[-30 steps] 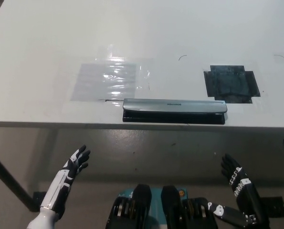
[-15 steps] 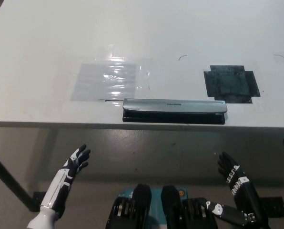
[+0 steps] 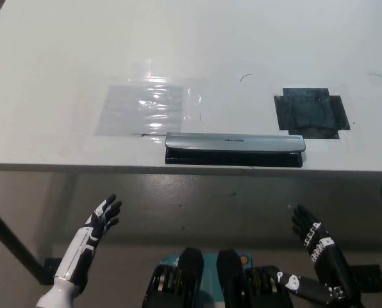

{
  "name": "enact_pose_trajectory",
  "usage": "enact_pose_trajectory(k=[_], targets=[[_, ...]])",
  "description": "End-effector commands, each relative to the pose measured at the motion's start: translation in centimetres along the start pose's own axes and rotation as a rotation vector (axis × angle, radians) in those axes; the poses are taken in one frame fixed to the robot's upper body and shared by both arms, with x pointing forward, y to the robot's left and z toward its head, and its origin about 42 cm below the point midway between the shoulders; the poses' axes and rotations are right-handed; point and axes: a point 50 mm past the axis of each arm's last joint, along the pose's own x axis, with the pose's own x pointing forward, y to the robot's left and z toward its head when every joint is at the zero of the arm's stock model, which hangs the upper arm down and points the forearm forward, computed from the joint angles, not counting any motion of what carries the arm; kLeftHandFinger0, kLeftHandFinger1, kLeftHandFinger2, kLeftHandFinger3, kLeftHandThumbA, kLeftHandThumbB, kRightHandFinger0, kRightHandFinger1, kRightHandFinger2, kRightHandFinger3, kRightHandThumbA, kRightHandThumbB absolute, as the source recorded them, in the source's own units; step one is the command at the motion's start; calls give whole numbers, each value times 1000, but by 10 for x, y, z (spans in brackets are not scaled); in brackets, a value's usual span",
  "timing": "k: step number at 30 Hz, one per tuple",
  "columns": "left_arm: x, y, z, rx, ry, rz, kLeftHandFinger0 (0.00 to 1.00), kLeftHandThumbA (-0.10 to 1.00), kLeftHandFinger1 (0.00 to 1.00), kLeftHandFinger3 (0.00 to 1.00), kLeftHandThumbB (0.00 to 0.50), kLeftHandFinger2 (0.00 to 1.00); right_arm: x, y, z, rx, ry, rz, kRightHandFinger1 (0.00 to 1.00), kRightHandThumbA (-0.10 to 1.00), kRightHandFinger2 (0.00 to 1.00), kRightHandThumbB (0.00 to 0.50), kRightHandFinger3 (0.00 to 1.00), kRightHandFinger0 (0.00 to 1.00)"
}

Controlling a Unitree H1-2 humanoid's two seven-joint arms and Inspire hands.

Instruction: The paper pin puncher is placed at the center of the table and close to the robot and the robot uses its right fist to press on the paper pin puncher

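Since a second earlier, your black right hand (image 3: 314,240) had crept slightly up and to the left below the table edge; nothing else had shifted. Reading from your left: the white left hand (image 3: 101,220) rested low, below the near table edge, fingers spread and holding nothing. On the white table (image 3: 50,58), a clear glossy plastic sheet (image 3: 146,108) lay flat left of centre. Just beside its near right corner sat the long silver-topped, black-based paper pin puncher (image 3: 234,149), lying parallel to the near edge and close to it, about centre. A dark square patch with notched corners (image 3: 311,113) lay further right, apart from the puncher. Your right hand was unclenched, fingers extended, well short of the puncher and touching nothing.
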Motion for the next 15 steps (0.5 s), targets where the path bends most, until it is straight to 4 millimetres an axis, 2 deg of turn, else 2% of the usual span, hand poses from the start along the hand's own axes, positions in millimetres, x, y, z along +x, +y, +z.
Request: enact_pose_trajectory(k=[1,8,15], targets=[[4,5,10,10,-50,7,1000,1000,1000,1000,299,1000,7,-1,9,-19,-52,33,1000,1000,1000,288,1000,1000],[3,6,10,8,-42,7,1000,1000,1000,1000,301,1000,7,0,9,-42,-56,45,1000,1000,1000,271,1000,1000],[5,6,10,12,-43,4,1000,1000,1000,1000,306,1000,8,-1,9,-55,-56,50,1000,1000,1000,284,1000,1000]])
